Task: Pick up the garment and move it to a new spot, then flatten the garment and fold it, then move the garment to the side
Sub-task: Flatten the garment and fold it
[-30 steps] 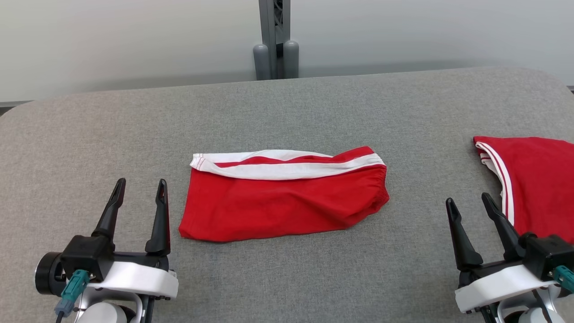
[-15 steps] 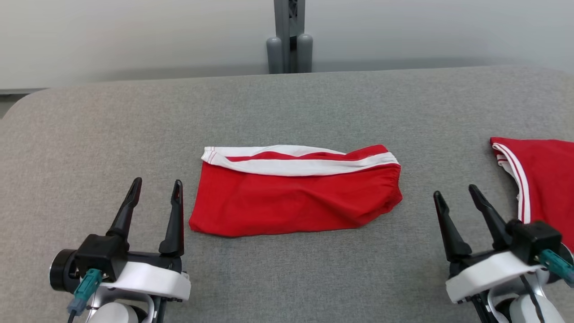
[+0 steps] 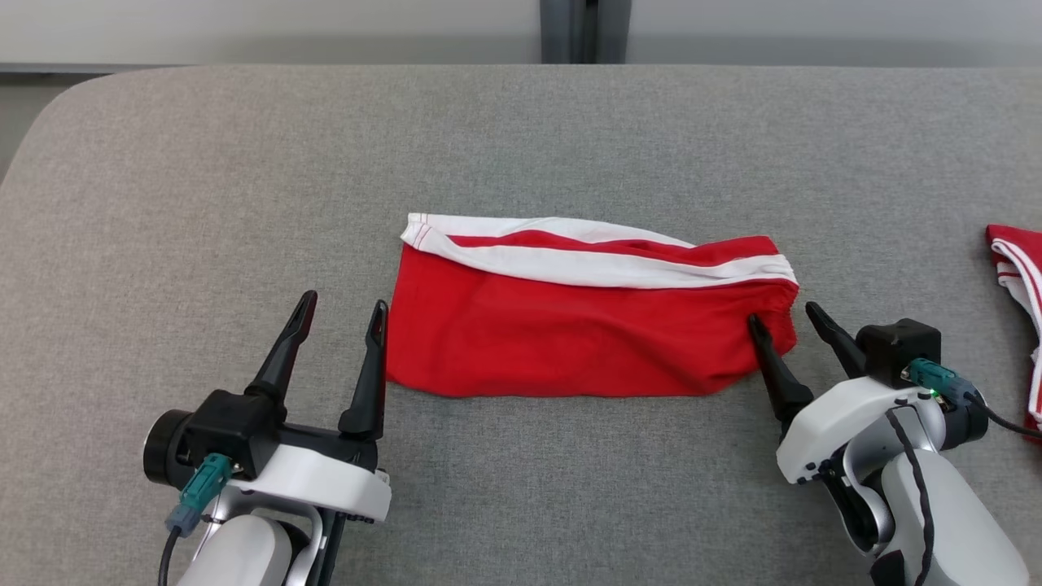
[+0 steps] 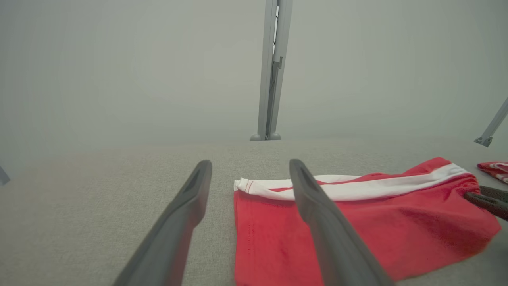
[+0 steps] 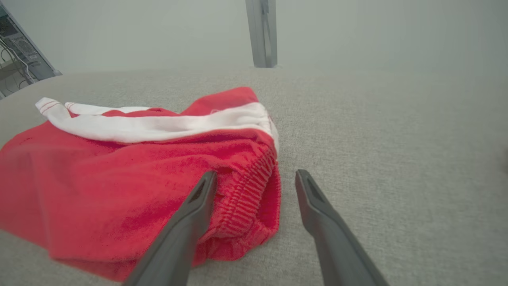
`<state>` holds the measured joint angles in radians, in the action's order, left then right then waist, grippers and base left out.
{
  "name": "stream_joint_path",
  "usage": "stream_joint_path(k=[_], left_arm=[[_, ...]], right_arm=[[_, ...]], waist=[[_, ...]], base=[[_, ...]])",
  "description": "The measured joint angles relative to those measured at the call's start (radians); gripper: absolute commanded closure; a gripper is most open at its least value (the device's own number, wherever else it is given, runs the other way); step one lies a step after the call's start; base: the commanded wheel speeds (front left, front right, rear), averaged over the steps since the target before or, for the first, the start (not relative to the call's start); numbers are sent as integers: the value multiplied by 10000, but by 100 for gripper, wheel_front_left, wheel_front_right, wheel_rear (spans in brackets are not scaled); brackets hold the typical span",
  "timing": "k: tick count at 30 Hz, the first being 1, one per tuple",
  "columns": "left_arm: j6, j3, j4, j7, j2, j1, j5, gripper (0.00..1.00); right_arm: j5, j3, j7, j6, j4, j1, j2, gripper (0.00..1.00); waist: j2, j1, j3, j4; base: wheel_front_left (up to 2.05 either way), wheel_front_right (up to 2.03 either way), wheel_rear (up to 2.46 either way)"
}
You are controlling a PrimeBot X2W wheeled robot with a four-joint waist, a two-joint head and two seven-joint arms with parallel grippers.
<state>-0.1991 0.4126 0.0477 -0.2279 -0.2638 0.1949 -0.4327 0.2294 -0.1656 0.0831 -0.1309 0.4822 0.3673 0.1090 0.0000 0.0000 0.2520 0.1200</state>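
Since a second ago the right end effector (image 3: 781, 314) has come up to the folded red garment (image 3: 570, 334) lying mid-frame on the grey table (image 3: 521, 130), its spread, empty fingers either side of the gathered right-hand edge, while the left end effector (image 3: 345, 299), also wide open, sits just beside the left edge.

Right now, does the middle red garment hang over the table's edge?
No, the garment lies wholly on the grey table, away from its edges.

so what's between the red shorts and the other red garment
Head view: the right gripper, open astride the shorts' end, then bare grey table up to the other garment.
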Motion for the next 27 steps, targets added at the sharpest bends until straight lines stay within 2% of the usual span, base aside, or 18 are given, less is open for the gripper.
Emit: stream_joint_path(k=[7,8,9,10,11,18,23,27], left_arm=[[150,130,307,-104,224,355,-4,0],[201,127,328,-113,242,404,-4,0],[215,127,362,-140,259,412,-4,0],[221,128,414,-151,284,413,-4,0],[222,132,460,-190,301,417,-4,0],[267,84,581,-236,314,546,-2,0],[272,71,566,-249,263,546,2,0],[297,71,535,-247,209,546,2,0]], right_arm=[[407,-171,-301,0,1597,789,-138,0],[541,-251,-326,0,1716,869,-153,19],[696,-318,-322,2,1806,956,-151,19],[826,-362,-305,2,1856,999,-155,69],[938,-408,-219,2,1883,1023,-163,100],[1739,-522,159,-15,1753,871,-2,100],[2075,100,111,-13,1331,301,646,100],[2322,454,-192,-10,995,58,796,100]], waist=[[0,0,442,225],[0,0,470,244],[0,0,494,253],[0,0,511,252],[0,0,518,241],[0,0,427,-14],[0,1,331,-250],[0,0,280,-408]], base=[[0,0,0],[0,0,0],[0,0,0],[0,0,0],[0,0,0],[0,0,0],[0,0,0],[0,0,0]])
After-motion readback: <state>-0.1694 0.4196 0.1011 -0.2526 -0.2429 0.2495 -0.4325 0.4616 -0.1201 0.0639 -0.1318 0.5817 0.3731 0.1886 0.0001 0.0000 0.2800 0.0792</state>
